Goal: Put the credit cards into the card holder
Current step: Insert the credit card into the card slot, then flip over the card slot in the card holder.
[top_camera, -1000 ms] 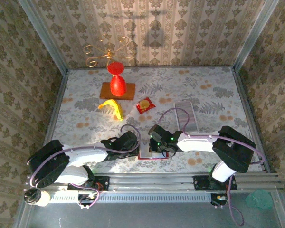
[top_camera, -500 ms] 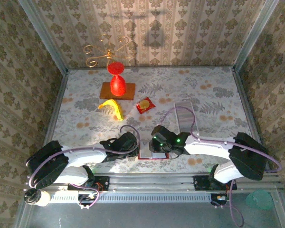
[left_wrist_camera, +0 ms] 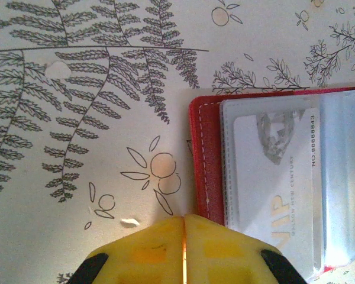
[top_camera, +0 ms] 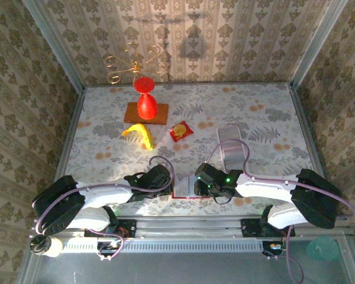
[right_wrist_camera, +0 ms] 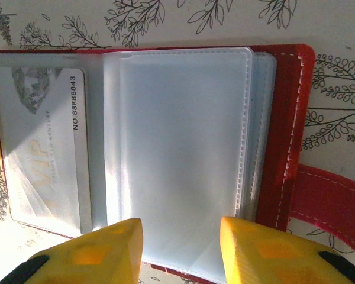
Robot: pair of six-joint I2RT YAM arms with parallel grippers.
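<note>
Card holder [right_wrist_camera: 287, 118] is laid open and flat. One VIP card [right_wrist_camera: 44, 154] is seen tucked in its left sleeve. Left gripper [left_wrist_camera: 183, 228] is pressed together at the holder's left cover edge, likely to pin it down. Right gripper [right_wrist_camera: 180, 236] is spread over the holder's near edge, nothing pinched. Remaining credit cards [top_camera: 231, 145] are stacked well beyond the holder, to its right.

The table [left_wrist_camera: 77, 118] is cream, printed with grey fern fronds and line-drawn round fruits tinted pale orange. The card holder [right_wrist_camera: 284, 118] is dark red with white stitching along its edge and milky, clear sleeves inside. The credit card [right_wrist_camera: 41, 148] in it is whitish-grey, with gold VIP lettering, a grey diamond figure and black numbers. The left hand [left_wrist_camera: 183, 231] and right hand [right_wrist_camera: 181, 239] are yellow. In the upper left of the top view, a red vase [top_camera: 145, 105] stands on a brown board [top_camera: 133, 114]. The walls [top_camera: 225, 41] carry beige damask wallpaper.
</note>
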